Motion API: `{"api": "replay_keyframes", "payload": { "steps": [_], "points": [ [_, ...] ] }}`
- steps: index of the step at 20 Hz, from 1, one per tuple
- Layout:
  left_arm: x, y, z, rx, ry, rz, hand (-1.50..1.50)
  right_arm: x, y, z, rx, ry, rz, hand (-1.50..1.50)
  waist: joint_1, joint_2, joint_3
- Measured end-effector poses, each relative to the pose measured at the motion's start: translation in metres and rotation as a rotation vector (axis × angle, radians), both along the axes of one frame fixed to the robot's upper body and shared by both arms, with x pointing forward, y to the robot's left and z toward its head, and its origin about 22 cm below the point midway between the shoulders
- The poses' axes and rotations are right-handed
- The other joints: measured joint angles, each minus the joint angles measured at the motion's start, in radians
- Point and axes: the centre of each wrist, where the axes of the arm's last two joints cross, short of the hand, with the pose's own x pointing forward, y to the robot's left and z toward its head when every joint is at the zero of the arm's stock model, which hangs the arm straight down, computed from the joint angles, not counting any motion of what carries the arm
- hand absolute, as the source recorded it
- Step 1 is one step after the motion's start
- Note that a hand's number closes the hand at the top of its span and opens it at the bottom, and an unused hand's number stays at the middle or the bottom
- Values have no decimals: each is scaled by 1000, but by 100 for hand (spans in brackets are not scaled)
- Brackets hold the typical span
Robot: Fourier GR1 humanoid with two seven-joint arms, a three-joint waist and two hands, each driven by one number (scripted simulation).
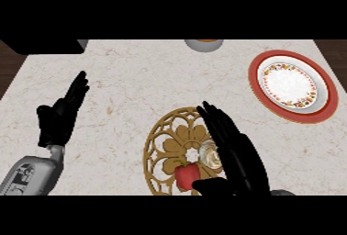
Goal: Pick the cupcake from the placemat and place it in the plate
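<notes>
One cupcake [203, 163], with pale frosting, lies beside a red bell pepper on the single gold openwork placemat [166, 147] near the front of the marble bench [136, 69]. One plate [293, 86], red-rimmed with a floral band round a white centre, sits well apart from it towards the far right. One greyish round vessel [204, 44] shows partly at the far edge.

The right hand [230, 147] lies over the placemat with its fingers stretched long and straight, just beside the cupcake on its right, and its thumb [211, 186] sits beside the pepper; whether it touches the cupcake I cannot tell, and the fingers are not curled round it. The left hand [62, 114] rests at the left over the bench, fingers up and straight, holding nothing.
</notes>
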Motion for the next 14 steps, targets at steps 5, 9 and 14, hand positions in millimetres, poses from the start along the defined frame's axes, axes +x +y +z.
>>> {"api": "replay_keyframes", "payload": {
  "steps": [5, 9, 14],
  "points": [
    [5, 1, -1, 0, -2, -5, 0, -2, -8, 35, -182, 159, -28, -150, 6, 4, 0],
    [7, -2, -4, -1, -6, -16, 0, -2, -8, 57, -265, 250, -42, -150, 15, 6, 1],
    [9, -11, -1, 0, -5, -23, 0, 9, -8, 63, -284, 318, -42, -150, 22, 8, 2]
  ]
}}
